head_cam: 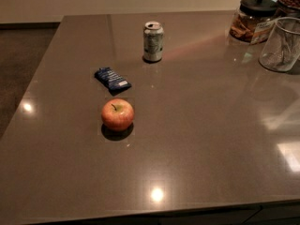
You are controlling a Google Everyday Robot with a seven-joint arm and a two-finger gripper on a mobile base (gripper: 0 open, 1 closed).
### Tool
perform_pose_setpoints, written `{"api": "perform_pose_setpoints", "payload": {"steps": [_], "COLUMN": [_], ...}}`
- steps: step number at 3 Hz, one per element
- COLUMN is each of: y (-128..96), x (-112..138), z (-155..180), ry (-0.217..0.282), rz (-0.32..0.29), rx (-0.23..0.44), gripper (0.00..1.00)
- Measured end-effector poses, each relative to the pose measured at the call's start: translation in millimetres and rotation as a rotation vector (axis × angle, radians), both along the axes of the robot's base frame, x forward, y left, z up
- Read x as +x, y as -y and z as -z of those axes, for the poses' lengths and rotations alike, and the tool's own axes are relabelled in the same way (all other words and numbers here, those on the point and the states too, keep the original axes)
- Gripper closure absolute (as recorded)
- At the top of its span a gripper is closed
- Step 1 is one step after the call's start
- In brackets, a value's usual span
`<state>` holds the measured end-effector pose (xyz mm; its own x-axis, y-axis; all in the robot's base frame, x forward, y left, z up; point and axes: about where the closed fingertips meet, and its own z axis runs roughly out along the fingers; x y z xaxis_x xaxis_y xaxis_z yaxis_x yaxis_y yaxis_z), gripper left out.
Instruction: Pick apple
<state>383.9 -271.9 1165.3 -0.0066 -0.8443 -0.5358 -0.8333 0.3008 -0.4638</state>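
Observation:
The red-orange apple [117,115] with a yellowish patch and a short dark stem sits upright on the grey-brown table [197,139], left of the middle. Nothing touches it. The gripper is not in the camera view at this moment.
A blue snack packet [112,79] lies just behind the apple. A soda can [153,41] stands farther back. At the back right are a lidded glass jar [251,19] and a clear glass cup [282,44]. The table's front edge runs along the bottom.

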Motion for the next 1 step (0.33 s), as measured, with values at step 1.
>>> {"api": "perform_pose_setpoints", "payload": {"steps": [1], "y": [0.0], "x": [0.1], "z": [-0.1], "ry": [0.0], "rz": [0.0], "rx": [0.0], "gripper": [0.0]}}
